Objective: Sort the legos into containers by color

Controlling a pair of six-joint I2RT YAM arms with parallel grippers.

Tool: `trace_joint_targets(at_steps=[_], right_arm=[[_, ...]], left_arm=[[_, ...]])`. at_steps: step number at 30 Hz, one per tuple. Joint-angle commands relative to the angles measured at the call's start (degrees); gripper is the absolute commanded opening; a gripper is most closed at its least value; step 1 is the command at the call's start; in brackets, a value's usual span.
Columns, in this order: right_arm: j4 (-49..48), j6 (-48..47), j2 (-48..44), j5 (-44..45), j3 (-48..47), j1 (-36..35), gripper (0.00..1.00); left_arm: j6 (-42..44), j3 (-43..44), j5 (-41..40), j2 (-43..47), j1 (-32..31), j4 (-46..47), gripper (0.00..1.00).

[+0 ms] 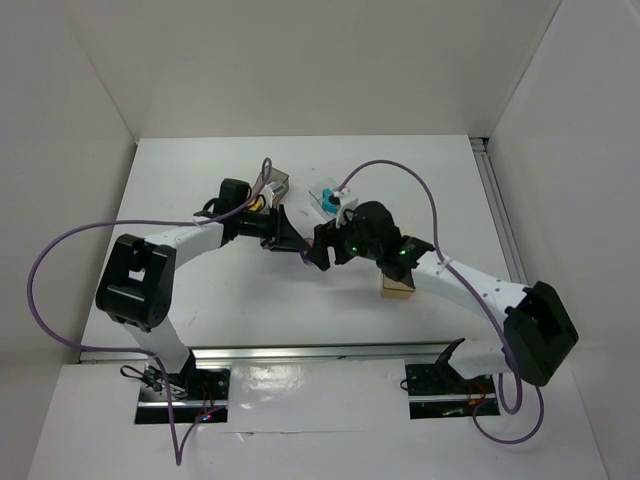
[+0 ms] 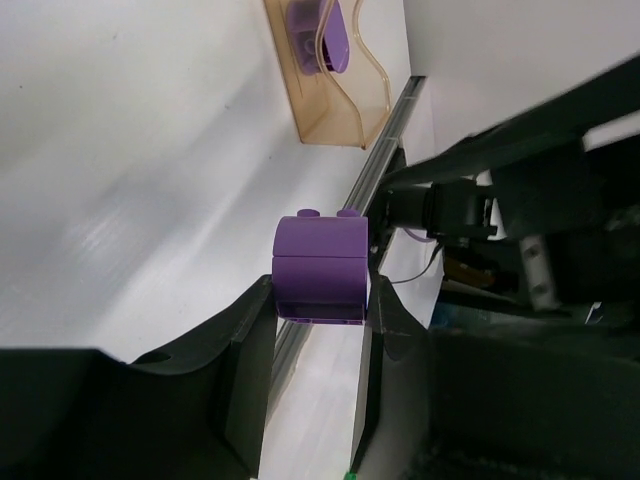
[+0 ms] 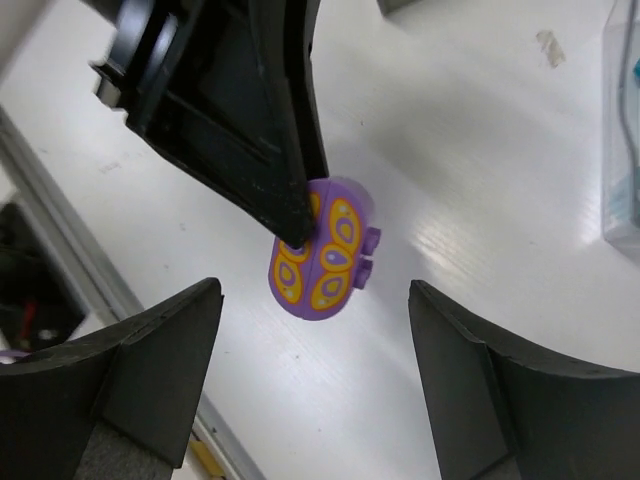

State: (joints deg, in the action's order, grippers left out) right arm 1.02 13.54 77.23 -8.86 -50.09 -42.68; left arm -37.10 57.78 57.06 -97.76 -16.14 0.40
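Note:
My left gripper (image 2: 320,300) is shut on a purple rounded oval lego (image 2: 320,265) and holds it above the table. In the right wrist view the same lego (image 3: 325,250) shows yellow-orange butterfly markings, pinched by the left gripper's black fingers (image 3: 250,110). My right gripper (image 3: 313,300) is open and empty, its jaws wide on either side just below the lego, not touching it. In the top view both grippers meet at mid-table, left (image 1: 297,245) and right (image 1: 318,256). The tan-orange bin (image 2: 345,125) holds a purple lego (image 2: 325,35).
The dark grey bin (image 1: 278,183) with a yellow piece stands behind the left gripper. The clear bin (image 1: 328,198) holds a cyan lego; its edge shows in the right wrist view (image 3: 622,150). The tan-orange bin (image 1: 398,287) sits under the right forearm.

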Motion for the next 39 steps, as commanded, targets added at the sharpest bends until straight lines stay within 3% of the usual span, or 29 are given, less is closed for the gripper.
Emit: trace_joint_targets(at_steps=[1,6,9,15,22,26,30,39], right_arm=[[-2.4,4.1,-6.6,-12.9,1.6,6.1,0.82],[-10.6,10.7,-6.3,-34.2,5.3,15.6,0.79],[-13.3,13.4,-4.1,-39.8,5.3,17.4,0.82],[-18.7,17.6,-2.3,-45.4,4.6,17.5,0.86],[-17.9,18.1,-0.9,-44.2,5.2,17.5,0.83],[-18.4,18.1,-0.9,-44.8,6.2,18.5,0.73],[-21.0,19.4,1.0,-46.3,6.2,18.5,0.7],[-33.1,27.4,2.4,-49.8,9.7,20.1,0.43]], left_arm=[[4.0,1.7,4.8,0.5,0.4,1.7,0.0],[3.4,1.2,13.1,0.5,-0.2,7.9,0.0],[4.8,1.8,13.1,1.1,-2.0,9.3,0.0],[4.1,2.3,16.1,2.5,-3.2,13.4,0.0],[5.5,3.7,18.2,3.5,-3.7,14.1,0.0],[5.5,3.7,18.7,4.1,-3.7,14.1,0.0],[4.2,3.7,19.5,4.1,-3.7,16.8,0.0],[5.5,4.9,19.5,4.6,-4.8,15.1,0.0]])
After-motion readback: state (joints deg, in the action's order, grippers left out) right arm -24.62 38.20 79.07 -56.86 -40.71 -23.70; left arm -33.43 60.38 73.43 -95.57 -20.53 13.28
